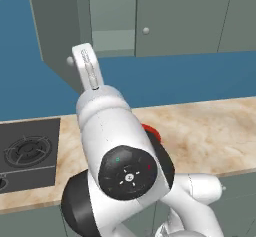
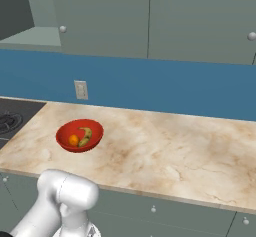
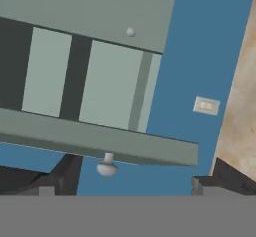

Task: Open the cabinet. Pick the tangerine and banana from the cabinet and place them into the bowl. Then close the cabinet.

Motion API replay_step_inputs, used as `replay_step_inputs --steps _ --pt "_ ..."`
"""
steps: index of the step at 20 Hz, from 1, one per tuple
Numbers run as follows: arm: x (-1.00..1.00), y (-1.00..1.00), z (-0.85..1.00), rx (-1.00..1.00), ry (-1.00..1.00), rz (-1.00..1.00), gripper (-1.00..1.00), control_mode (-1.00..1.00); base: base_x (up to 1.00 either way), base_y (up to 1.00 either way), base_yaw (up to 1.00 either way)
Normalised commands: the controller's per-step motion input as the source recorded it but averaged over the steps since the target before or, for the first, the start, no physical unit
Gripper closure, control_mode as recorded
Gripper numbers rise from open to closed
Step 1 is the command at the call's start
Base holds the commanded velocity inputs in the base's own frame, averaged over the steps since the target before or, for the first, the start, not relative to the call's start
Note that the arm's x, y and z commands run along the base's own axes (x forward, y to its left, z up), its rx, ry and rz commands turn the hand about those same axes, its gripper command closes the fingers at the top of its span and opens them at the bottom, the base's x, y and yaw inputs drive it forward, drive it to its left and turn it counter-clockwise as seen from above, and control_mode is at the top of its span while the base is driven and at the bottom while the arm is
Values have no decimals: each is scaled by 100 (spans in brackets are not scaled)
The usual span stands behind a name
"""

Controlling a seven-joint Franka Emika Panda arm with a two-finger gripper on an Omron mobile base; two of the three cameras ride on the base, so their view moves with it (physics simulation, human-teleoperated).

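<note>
The cabinet (image 1: pixel 180 16) has its left door (image 1: pixel 55 26) swung open and its right door shut. In the hand view the open door's edge (image 3: pixel 100 142) crosses the picture. Its round knob (image 3: pixel 106 168) hangs between my fingertips, nearer the left one. My gripper (image 3: pixel 135 181) is open, with nothing clamped. My hand (image 1: pixel 88 67) reaches up beside that knob (image 1: pixel 70 60). The red bowl (image 2: pixel 80 135) rests on the marble counter, holding the tangerine (image 2: pixel 73 140) and the banana (image 2: pixel 86 136). The arm hides most of the bowl (image 1: pixel 150 130) in the left base view.
Bare cabinet shelves (image 3: pixel 110 86) show behind the open door. A wall outlet (image 2: pixel 80 89) sits on the blue backsplash. The stove (image 1: pixel 27 153) lies left of the bowl. The marble counter (image 2: pixel 175 151) stretches to the right.
</note>
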Motion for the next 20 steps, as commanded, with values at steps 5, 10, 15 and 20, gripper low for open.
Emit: replay_step_inputs --steps 5,10,15,20 --pt "73 54 -38 0 -1 -16 -100 -100 0 0 0" --pt "59 77 -12 -2 -6 -9 -100 -100 0 0 0" --pt "48 44 13 -1 -8 -9 -100 -100 0 0 0" --pt "40 -10 17 0 0 -12 -100 -100 0 0 0"
